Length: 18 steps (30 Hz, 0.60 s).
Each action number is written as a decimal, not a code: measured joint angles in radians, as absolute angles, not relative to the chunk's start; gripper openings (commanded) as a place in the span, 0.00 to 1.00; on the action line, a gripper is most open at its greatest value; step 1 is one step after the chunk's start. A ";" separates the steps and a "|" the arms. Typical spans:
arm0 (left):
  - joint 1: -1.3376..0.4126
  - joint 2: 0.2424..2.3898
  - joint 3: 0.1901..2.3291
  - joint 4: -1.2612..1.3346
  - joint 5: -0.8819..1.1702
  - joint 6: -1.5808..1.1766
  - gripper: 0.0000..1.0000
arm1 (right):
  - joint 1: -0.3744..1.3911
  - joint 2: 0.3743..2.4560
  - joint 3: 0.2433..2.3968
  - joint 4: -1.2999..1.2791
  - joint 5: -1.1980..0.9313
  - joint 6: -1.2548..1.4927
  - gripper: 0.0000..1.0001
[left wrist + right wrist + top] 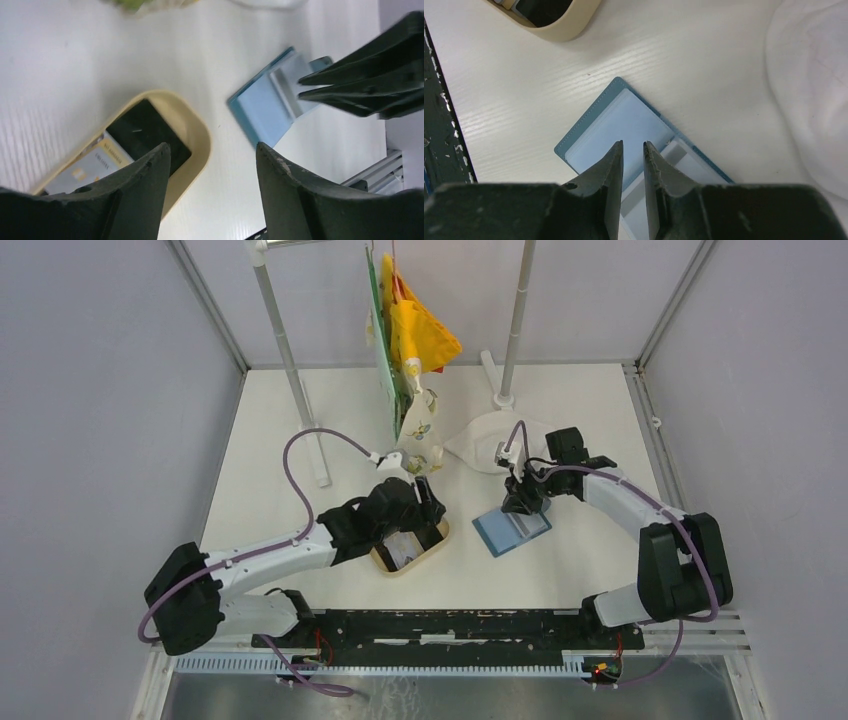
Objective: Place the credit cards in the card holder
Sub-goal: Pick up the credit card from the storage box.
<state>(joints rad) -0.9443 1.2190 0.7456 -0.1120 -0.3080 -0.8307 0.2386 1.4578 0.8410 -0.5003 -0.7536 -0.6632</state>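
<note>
The blue card holder (510, 530) lies opened flat on the white table, its clear pockets facing up (619, 120). My right gripper (633, 145) hovers just over its fold. The jaws are open by a narrow gap, with nothing between them. A black credit card (145, 130) lies in the tan oval tray (200, 135), partly on top of a pale card with a yellow band (95, 162). My left gripper (212, 150) is open wide and empty above the tray's right end. The card holder (265, 107) lies just beyond it.
A white cloth (480, 445) lies behind the card holder. A stand with two poles (290, 370) holds hanging yellow and green items (415, 335) at the back. A black rail (450, 625) runs along the near edge. Grey walls close in both sides.
</note>
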 measured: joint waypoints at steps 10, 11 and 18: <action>-0.944 1.216 0.590 -0.173 -0.340 -1.049 0.80 | 0.239 1.468 0.840 -0.487 -0.782 -0.662 0.28; -0.944 1.239 0.604 -0.183 -0.344 -1.059 0.79 | 0.241 1.468 0.840 -0.487 -0.783 -0.661 0.28; -0.944 1.349 0.666 -0.191 -0.345 -1.109 0.73 | 0.241 1.468 0.840 -0.487 -0.785 -0.661 0.28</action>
<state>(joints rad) -0.9440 1.3487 0.6662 -0.1913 -0.3454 -1.1091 0.2405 1.4677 0.8398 -0.4866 -0.7849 -0.6609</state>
